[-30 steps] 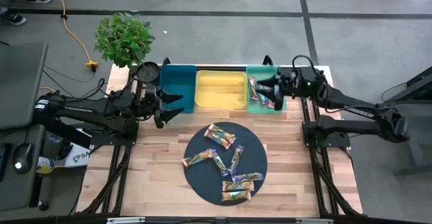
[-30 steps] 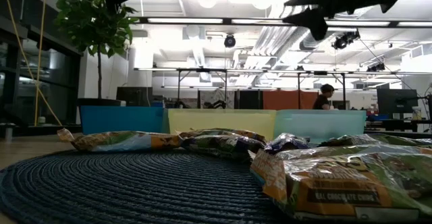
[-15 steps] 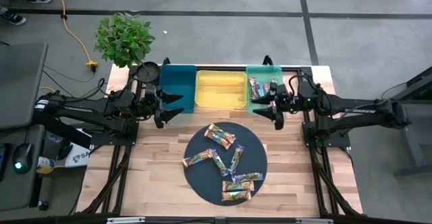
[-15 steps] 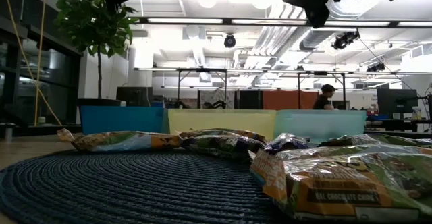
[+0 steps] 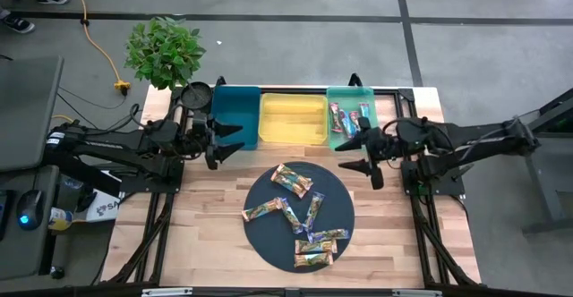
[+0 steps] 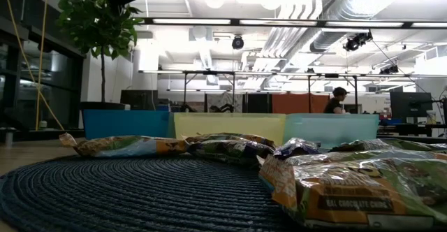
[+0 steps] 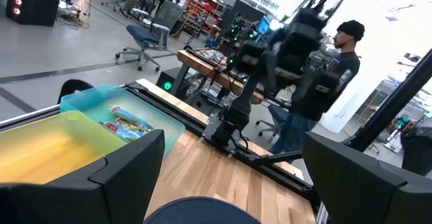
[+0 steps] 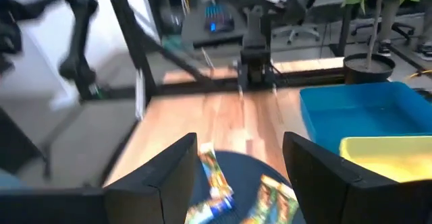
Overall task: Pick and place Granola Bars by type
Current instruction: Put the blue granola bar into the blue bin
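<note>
Several granola bars (image 5: 300,215) lie flat and scattered on a round dark mat (image 5: 265,243) at the table's middle; in the low view they fill the foreground (image 6: 335,186). More bars (image 5: 347,119) lie in the green bin (image 5: 350,94). My right gripper (image 5: 355,154) hovers open and empty just near of the green bin, over the mat's far right rim; in its wrist view (image 8: 239,177) nothing lies between the fingers. My left gripper (image 5: 229,142) waits open and empty by the teal bin (image 5: 235,112), also in its own view (image 7: 229,183).
Teal, yellow (image 5: 291,118) and green bins stand side by side along the far edge. A potted plant (image 5: 164,51) stands off the far left corner. Bare wood lies left and right of the mat. A person (image 7: 337,62) stands beyond the table's right side.
My right gripper has swung away from above the green bin toward the table's near edge and risen a little. It now hangs over the mat's far right rim, still open. The bars in the bin and on the mat lie as before.
</note>
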{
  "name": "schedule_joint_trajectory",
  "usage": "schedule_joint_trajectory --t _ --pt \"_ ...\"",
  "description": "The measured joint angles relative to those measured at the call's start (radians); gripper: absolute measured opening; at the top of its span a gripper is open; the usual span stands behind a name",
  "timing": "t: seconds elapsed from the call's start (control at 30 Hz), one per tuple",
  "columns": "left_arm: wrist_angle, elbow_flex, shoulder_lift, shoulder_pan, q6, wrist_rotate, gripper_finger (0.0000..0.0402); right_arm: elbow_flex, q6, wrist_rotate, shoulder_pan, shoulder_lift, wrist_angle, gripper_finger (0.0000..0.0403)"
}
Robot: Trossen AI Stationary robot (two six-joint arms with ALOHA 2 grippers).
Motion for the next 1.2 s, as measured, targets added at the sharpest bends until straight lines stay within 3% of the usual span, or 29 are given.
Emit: schedule_joint_trajectory --t 0.37,0.7,0.93,1.2 --pt "-0.013 0.0 0.0 0.0 0.022 0.017 0.0344 0.391 -0.23 0.136 0.138 0.308 -0.457 0.0204" --pt "-0.013 0.0 0.0 0.0 0.022 0.031 0.0344 0.579 -0.441 0.176 0.235 0.687 -0.689 0.0204" --pt "-0.013 0.0 0.0 0.0 0.017 0.059 0.0344 0.577 -0.467 0.197 0.277 0.855 -0.701 0.0204" --pt "-0.014 0.0 0.0 0.0 0.016 0.076 0.0344 0.577 -0.522 0.144 0.298 0.942 -0.604 0.0204"
